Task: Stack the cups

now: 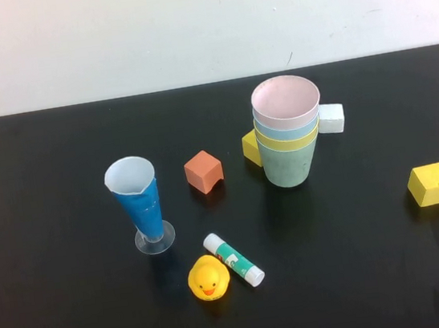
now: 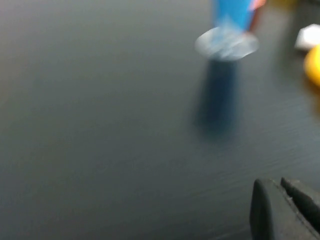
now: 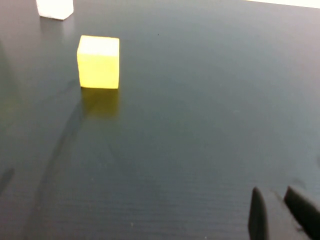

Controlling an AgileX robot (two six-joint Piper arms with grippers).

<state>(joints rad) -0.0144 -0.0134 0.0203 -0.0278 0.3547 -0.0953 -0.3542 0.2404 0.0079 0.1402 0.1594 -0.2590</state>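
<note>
Start at your left: the left gripper (image 2: 282, 207) does not appear in the high view; its wrist camera shows it low over the bare black table (image 1: 61, 314), its dark fingers pressed together with nothing between them. Ahead of it in that view stands the tall blue cone cup (image 2: 232, 12) on its clear round foot.

In the high view, that blue cone cup (image 1: 140, 203) stands upright on the left half of the table. To its right and nearer you, a yellow rubber duck (image 1: 209, 278) sits just beside a glue stick (image 1: 234, 259) lying on its side. Beyond them rests an orange block (image 1: 203, 172).

Right of centre, you have the four cups nested upright in one stack: the green cup (image 1: 289, 167) at the bottom, then the yellow cup (image 1: 288, 142), the light blue cup (image 1: 286, 129) and the pink cup (image 1: 285, 99) on top. A small yellow block (image 1: 251, 148) sits against the stack's left side, and a white block (image 1: 331, 118) against its right.

Further right, well apart from the stack, lies a larger yellow cube (image 1: 430, 184).

The right gripper (image 3: 285, 212) also stays out of the high view. Its wrist camera shows it over bare table, its fingers nearly together with a narrow gap and pinching nothing, the yellow cube (image 3: 98, 61) and the white block (image 3: 55, 8) ahead of it.
</note>
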